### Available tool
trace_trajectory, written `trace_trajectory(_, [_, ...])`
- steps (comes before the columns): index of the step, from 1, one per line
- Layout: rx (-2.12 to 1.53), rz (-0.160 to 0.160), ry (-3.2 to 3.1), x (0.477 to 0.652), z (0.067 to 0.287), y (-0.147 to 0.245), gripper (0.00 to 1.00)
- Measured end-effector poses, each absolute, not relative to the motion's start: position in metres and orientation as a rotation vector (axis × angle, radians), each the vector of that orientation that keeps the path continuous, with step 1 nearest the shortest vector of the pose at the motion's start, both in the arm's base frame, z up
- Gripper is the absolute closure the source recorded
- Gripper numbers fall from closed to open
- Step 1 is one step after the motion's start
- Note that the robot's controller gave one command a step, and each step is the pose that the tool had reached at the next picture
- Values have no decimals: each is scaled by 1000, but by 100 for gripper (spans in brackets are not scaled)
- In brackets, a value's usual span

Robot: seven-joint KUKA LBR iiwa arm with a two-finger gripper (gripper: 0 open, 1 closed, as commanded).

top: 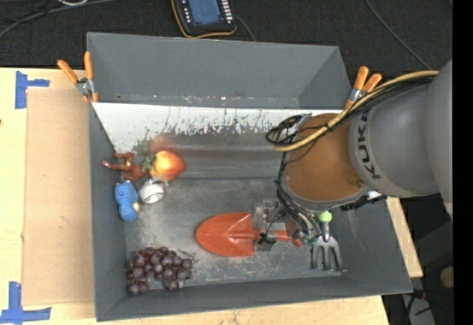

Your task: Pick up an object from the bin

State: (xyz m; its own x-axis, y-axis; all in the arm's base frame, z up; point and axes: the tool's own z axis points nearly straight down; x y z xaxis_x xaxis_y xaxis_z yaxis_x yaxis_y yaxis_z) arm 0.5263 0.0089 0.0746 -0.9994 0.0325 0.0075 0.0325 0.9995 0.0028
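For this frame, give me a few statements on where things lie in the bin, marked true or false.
1. The gripper is over the handle end of the orange-red shovel. True.
2. The dark grapes lie in the far right corner of the bin. False: they lie in the near left corner.
3. A small rake lies to the right of the shovel. True.
4. The peach-coloured fruit touches the grapes. False: it lies by the far wall, well apart from them.
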Motion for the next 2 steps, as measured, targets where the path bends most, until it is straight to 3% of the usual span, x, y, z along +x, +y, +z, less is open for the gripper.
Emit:
trace_trajectory(1, [-51,-4,-3121,523,92,9,100])
trace_trajectory(2, [-52,-5,-3128,525,127,9,100])
